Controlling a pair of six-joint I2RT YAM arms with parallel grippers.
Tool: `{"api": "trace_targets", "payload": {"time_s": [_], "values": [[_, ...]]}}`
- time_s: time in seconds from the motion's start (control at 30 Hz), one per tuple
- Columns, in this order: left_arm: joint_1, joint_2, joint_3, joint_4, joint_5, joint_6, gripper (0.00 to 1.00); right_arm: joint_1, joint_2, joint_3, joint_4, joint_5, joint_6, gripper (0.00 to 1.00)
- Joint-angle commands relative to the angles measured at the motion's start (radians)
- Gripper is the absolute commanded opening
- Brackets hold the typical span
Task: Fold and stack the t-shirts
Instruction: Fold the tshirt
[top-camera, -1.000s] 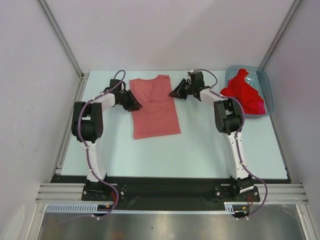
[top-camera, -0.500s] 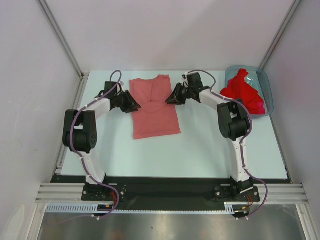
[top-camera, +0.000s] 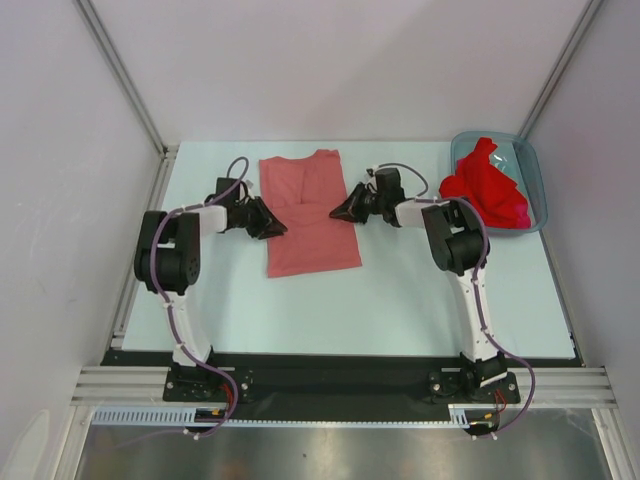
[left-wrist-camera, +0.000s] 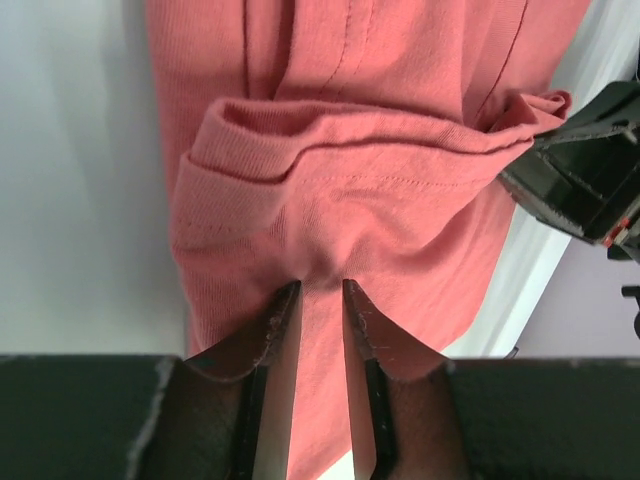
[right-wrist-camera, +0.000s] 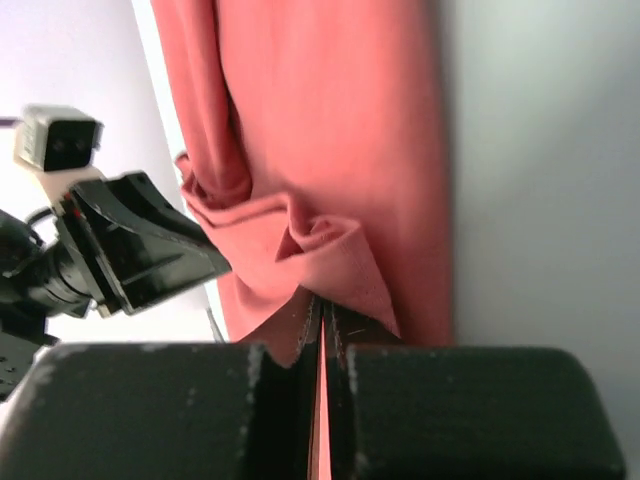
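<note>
Left gripper (top-camera: 262, 218), left of centre in the top view, sits at the left edge of the pink t-shirt (top-camera: 310, 225). The wrist view shows its fingers (left-wrist-camera: 275, 335) apart over the cloth, so it is not pinching the shirt edge. The shirt lies flat on the table (top-camera: 400, 290), upper middle of the frame, collar end toward the top, sleeves apparently turned in. Right gripper (top-camera: 345, 210) is at the shirt's right edge, fingers pressed together on a thin sliver of pink with a fold bunched at the tips: gripping.

Judged step: straightening a crosswise fold already laid. To do it well, lay the edges flush and let go only once the cloth is flat. An uneven pull would likely skew the fold.

Bin (top-camera: 538, 175), upper right, translucent blue-grey, holds a crumpled, unfolded heap of red t-shirts (top-camera: 485, 188) reaching over its left rim. How many, cannot tell.
</note>
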Motion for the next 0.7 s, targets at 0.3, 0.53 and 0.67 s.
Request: {"api": "trace_targets", "payload": {"time_s": [0.3, 0.53, 0.67], "values": [[0.006, 0.068, 0.117, -0.046, -0.047, 0.075, 0.33, -0.076, 0.150, 0.209, -0.131, 0.147, -0.005, 0.00], [0.026, 0.065, 0.237, -0.096, -0.026, 0.081, 0.35, -0.087, 0.078, 0.366, -0.351, 0.146, -0.108, 0.00], [0.008, 0.028, 0.220, -0.039, 0.043, 0.011, 0.36, -0.081, 0.003, 0.441, -0.477, 0.133, -0.206, 0.00]]}}
